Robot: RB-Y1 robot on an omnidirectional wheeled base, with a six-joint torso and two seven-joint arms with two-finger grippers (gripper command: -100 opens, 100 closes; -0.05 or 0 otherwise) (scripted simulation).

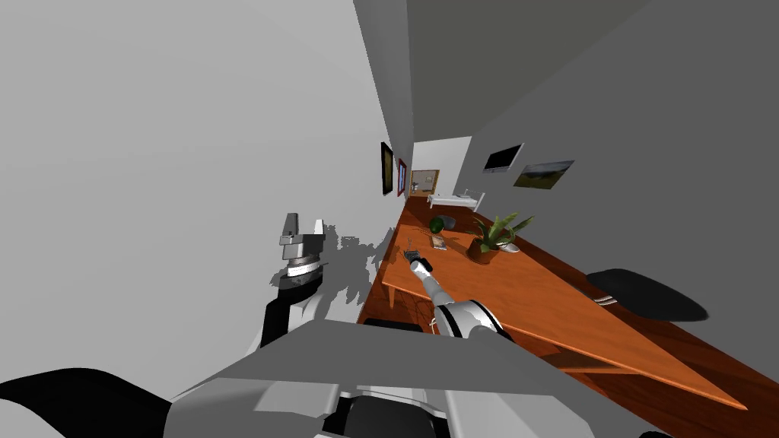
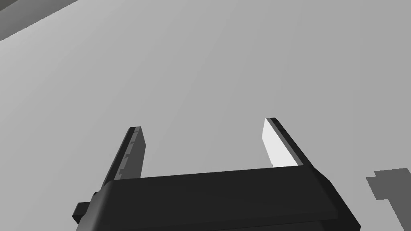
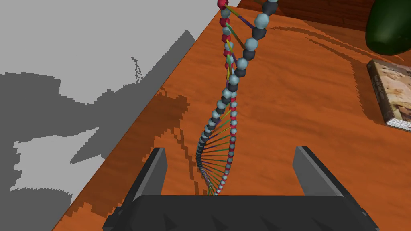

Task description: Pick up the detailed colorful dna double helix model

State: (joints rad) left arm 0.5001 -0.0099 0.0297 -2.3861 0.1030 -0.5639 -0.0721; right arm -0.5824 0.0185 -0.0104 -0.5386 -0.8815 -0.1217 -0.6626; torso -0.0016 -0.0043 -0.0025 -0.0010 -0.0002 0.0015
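The DNA double helix model (image 3: pixel 230 100) has bead strands of pale blue, dark grey and red joined by thin coloured rungs. It stands on the orange-brown table (image 3: pixel 305 116) near the table's edge. In the right wrist view my right gripper (image 3: pixel 230 156) is open, its fingers (image 3: pixel 154 172) standing either side of the model's lower part without touching it. In the head view the model (image 1: pixel 411 252) is small, just beyond the right gripper (image 1: pixel 420 265). My left gripper (image 2: pixel 202 138) is open and empty, raised at the left (image 1: pixel 302 228) beside the grey wall.
A book (image 3: pixel 391 94) lies on the table beside the model, with a dark green round object (image 3: pixel 387 28) past it. A potted plant (image 1: pixel 494 236) stands further along the table (image 1: pixel 548 296). A dark chair (image 1: pixel 647 293) sits at the right.
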